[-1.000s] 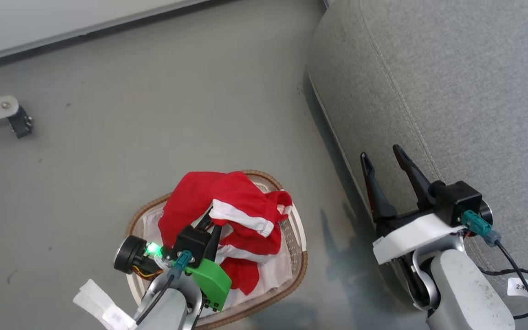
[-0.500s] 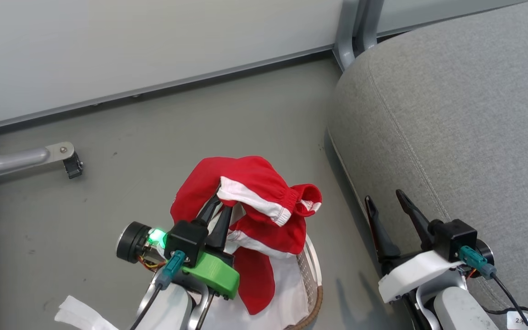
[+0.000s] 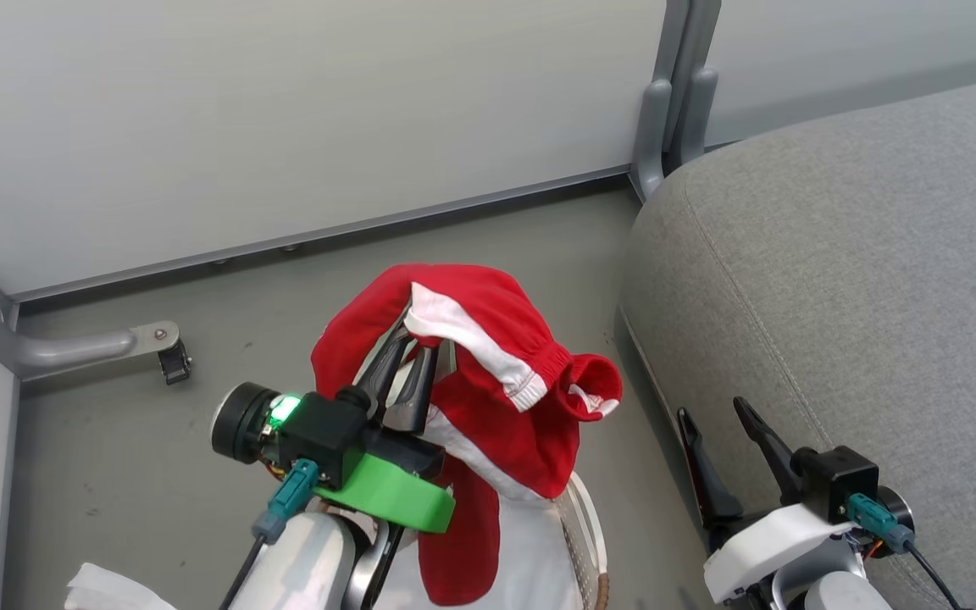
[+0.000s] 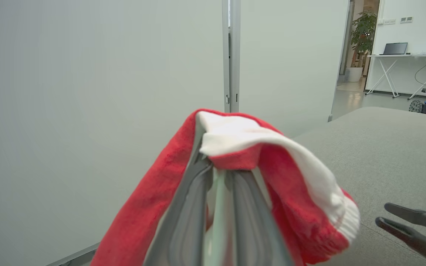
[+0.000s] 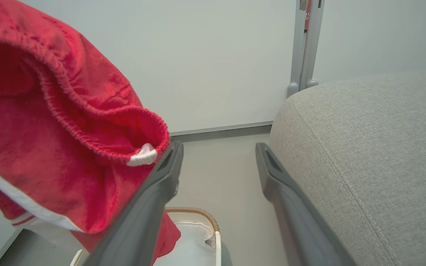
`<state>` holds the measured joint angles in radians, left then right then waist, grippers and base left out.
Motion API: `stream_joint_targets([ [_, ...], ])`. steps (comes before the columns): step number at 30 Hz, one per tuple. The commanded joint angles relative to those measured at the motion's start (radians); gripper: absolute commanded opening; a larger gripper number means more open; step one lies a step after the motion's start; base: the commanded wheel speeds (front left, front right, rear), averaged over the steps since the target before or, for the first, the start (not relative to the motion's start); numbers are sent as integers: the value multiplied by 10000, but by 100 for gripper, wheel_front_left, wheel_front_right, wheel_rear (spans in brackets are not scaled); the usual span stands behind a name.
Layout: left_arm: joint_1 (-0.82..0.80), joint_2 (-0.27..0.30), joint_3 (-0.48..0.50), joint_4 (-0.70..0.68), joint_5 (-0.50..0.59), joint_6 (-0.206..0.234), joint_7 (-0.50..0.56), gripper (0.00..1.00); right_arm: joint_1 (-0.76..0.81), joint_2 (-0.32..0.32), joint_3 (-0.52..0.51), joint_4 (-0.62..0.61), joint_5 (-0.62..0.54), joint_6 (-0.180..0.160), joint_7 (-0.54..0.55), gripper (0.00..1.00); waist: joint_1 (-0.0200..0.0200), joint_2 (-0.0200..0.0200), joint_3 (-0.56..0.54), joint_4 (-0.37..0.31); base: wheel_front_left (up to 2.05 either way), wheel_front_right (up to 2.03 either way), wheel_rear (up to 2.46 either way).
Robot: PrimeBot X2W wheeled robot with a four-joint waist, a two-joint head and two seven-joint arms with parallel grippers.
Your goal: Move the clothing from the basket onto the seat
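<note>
While left hand grips the clothing above the basket, right hand open — beside the seat.

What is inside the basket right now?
A white liner lies in the basket. The red clothing hangs lifted over it and covers much of the inside, so whether anything else lies under there cannot be seen.

White-banded red clothing hangs clamped in the left gripper, fabric draping over both tips, grey seat at right, right gripper parted low right.
</note>
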<state>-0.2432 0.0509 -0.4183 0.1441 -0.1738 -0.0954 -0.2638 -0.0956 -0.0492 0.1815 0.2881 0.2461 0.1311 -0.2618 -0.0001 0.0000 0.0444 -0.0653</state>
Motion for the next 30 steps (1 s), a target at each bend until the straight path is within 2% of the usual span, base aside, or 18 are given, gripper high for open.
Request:
stream_joint_targets([
  [1, -164, -1, 26, -169, -94, 62, -11, 0, 141, -39, -2, 36, -21, -7, -45, 100, 1, 0, -118, 40, 0, 0, 0],
  [16, -543, -1, -69, -613, -447, 227, -10, 0, 429, -36, 447, -6, -173, -7, -45, 100, 1, 0, -341, 42, 0, 0, 0],
  [20, -490, -1, -105, -547, -481, 233, -10, 0, 215, -36, 1198, -148, -398, -7, -45, 100, 1, 0, -300, 61, 0, 0, 0],
  [26, -479, -1, -121, -473, -559, 279, -10, 0, -407, -417, 3137, -320, -272, -8, -45, 100, 1, 0, -275, 40, 0, 0, 0],
  [30, -572, -1, -172, -426, -554, 307, -10, 0, -984, -480, 3876, -257, -242, -8, -45, 100, 1, 0, -282, 63, 0, 0, 0],
])
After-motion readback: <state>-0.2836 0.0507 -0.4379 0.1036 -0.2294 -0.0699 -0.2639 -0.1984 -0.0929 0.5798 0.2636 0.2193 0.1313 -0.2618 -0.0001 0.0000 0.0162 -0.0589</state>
